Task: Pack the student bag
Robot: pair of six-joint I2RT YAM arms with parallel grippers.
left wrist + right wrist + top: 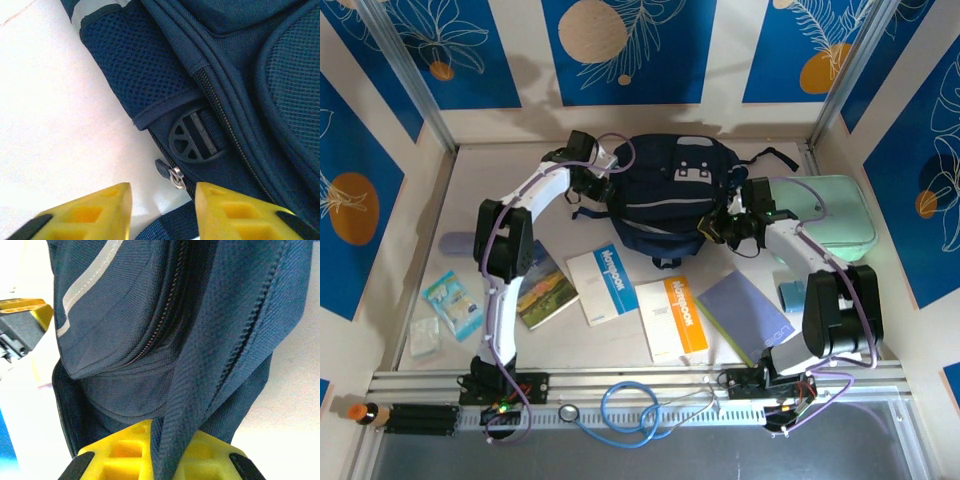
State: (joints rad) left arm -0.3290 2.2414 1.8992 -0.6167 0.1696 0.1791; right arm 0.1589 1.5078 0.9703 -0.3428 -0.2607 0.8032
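Student bag (670,190) lies flat on the tabletop (500,180), between the two pincers.

Right pincer (162,435): clamped tight on a fold of the bag's navy fabric, next to a zip track. The cloth hangs loose ahead of it.

Left pincer (162,200): partly open, holding nothing. A zip pull (175,176) sits just ahead of the gap, a plastic buckle (196,136) a little beyond it, and a mesh pocket (135,65) further ahead to the left.

Handling (judged): soft, floppy woven cloth, probably light while unfilled. It will sag and slide rather than keep its shape, so one pincer should anchor it while the other works. Best holds are a seam edge or strap for anchoring and the metal pull for the zip. The pull is small and likely to slip out.
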